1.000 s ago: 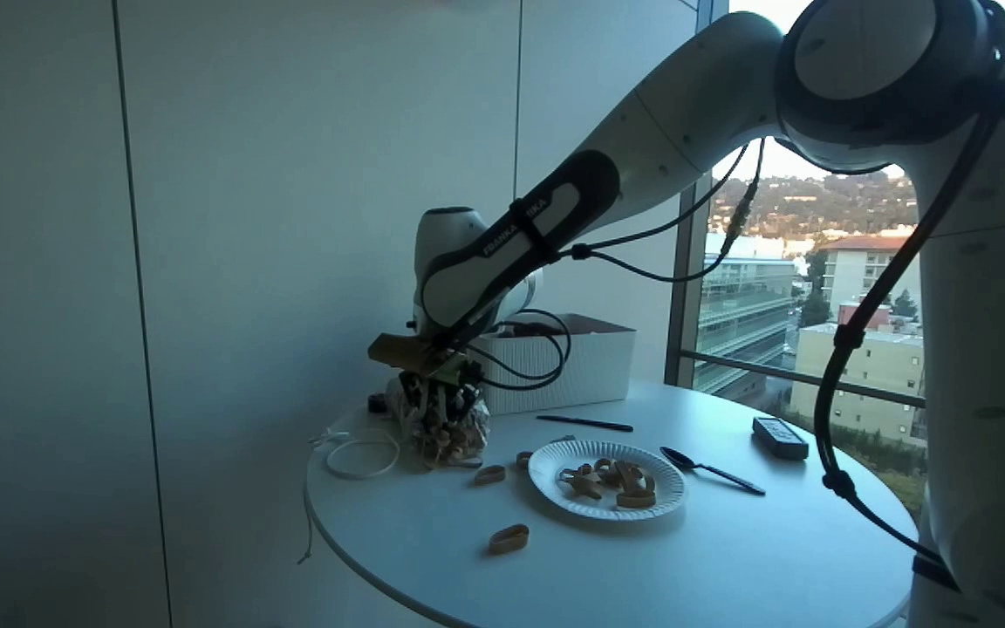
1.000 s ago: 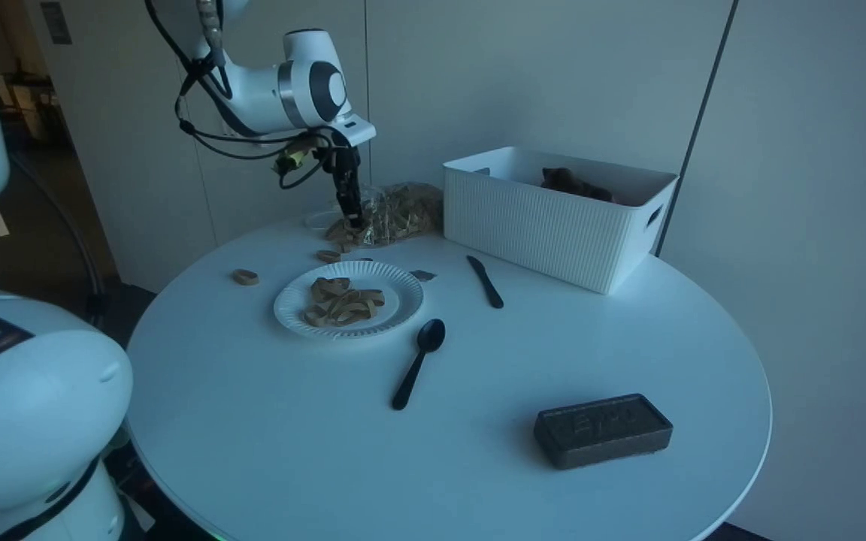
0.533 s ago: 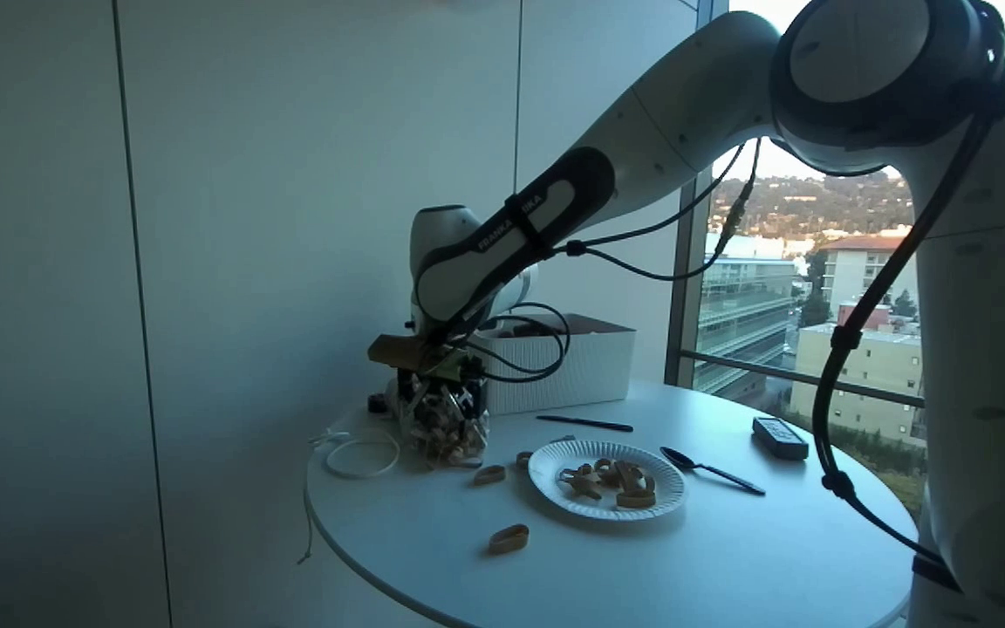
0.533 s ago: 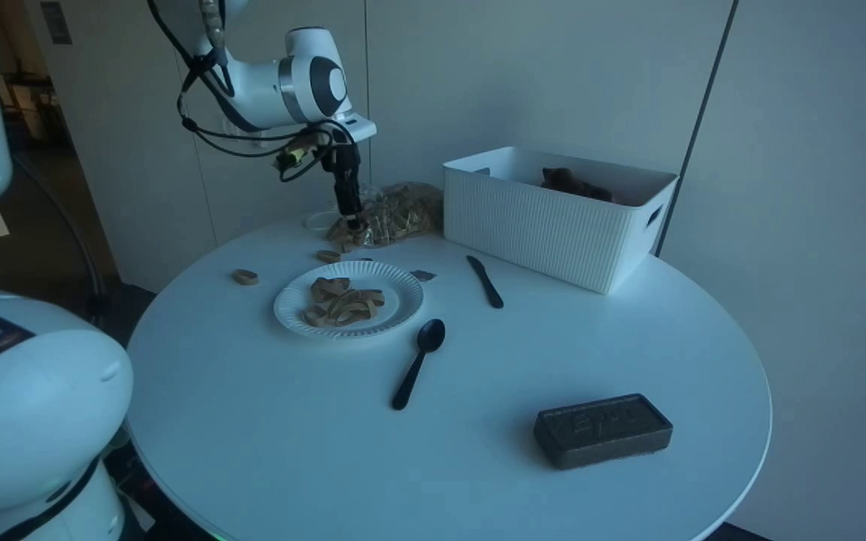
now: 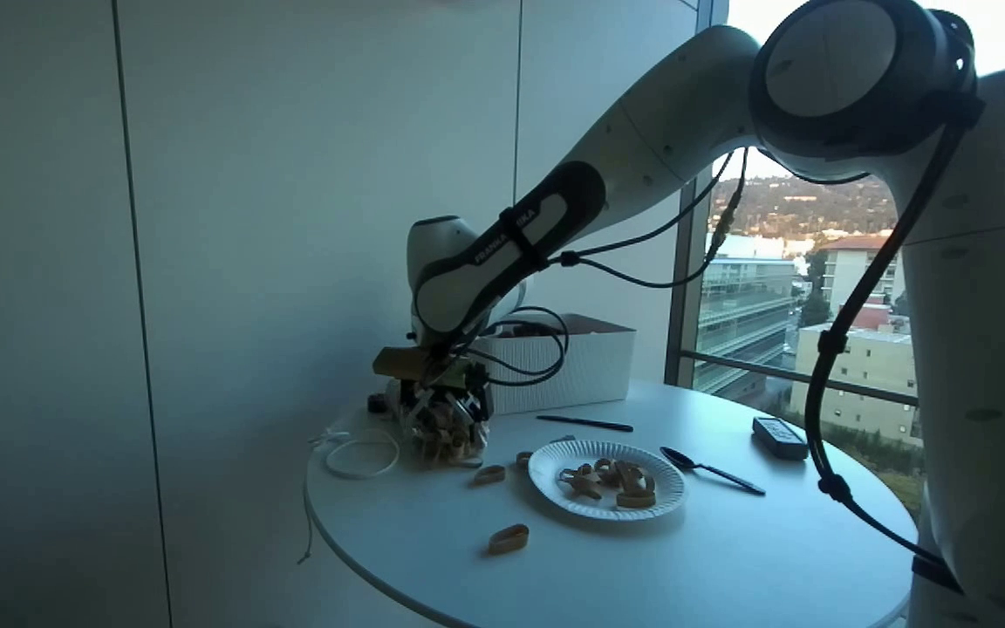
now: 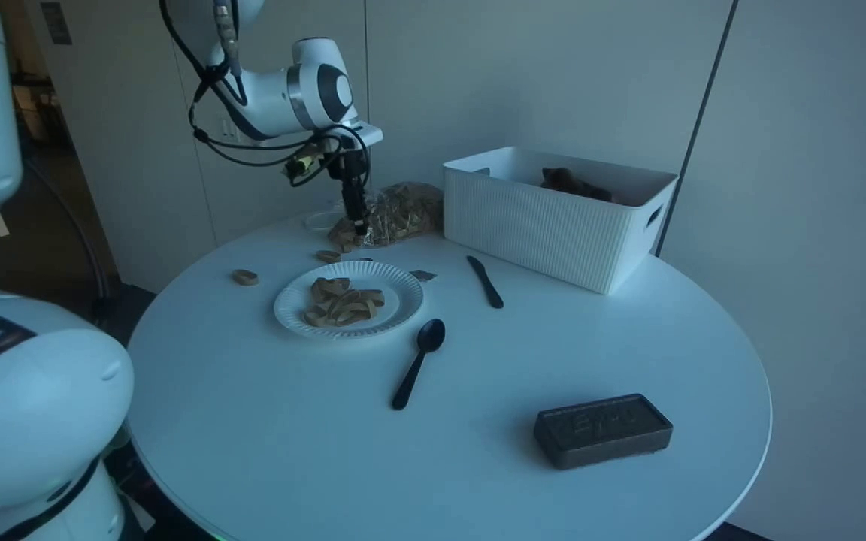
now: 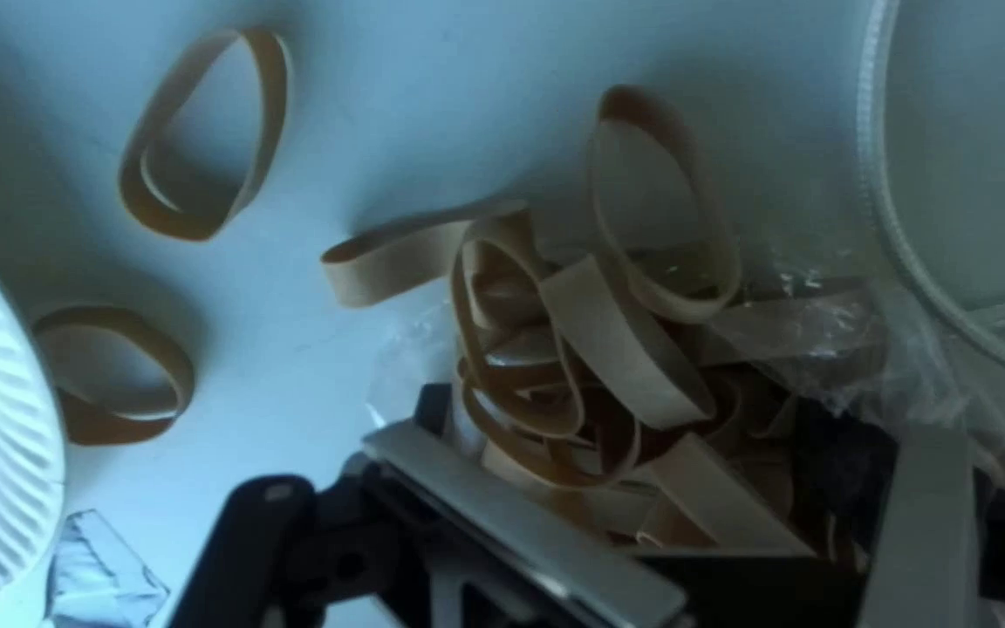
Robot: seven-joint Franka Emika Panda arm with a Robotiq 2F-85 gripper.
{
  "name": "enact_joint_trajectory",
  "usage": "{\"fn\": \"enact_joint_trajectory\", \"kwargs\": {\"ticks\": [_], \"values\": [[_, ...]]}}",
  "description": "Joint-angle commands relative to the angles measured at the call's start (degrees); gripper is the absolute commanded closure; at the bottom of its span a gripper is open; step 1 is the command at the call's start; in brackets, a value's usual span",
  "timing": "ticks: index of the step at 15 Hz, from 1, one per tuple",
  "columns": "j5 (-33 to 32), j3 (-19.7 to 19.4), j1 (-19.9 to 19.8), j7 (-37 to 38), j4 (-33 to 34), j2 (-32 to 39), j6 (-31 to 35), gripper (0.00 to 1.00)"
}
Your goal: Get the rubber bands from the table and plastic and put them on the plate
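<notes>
In the wrist view my gripper [image 7: 642,436] is open, its fingers spread either side of a heap of tan rubber bands [image 7: 625,344] at the mouth of the clear plastic [image 7: 895,375]; nothing is clamped. An exterior view shows the crinkled plastic bag [image 6: 410,210] lying against the white box, with the fingertips down at its near end. The white plate [image 6: 405,300] carries a pile of bands [image 6: 339,302]. Loose on the round white table [image 6: 313,436] are single bands, such as the nearest one [image 5: 509,539] and another one [image 5: 489,474] between plate and bag.
The white box [image 6: 523,225] stands right behind the bag. A black knife [image 6: 486,283], a black spoon [image 6: 418,362], a grey scrap [image 6: 423,275] and a dark block [image 6: 603,431] lie around the plate. A white cord [image 5: 363,474] loops at the table's edge, by the wall.
The jaws have spread wider at the bag's mouth. The arm has shifted slightly, with the gripper a little to the right in an exterior view. Plate and loose bands have stayed put.
</notes>
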Motion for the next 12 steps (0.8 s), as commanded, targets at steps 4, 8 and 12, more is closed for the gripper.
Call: {"fn": "enact_joint_trajectory", "kwargs": {"ticks": [4, 8, 12], "values": [[-0.98, -2.37, 0.89, -2.62, 1.08, 3.2, 1.26, 0.32], [-1.91, -2.56, 1.39, -3.29, 1.18, 2.51, 1.79, 0.64], [-4.39, -2.51, 2.05, -3.43, 0.84, 1.62, 1.85, 0.93]]}}
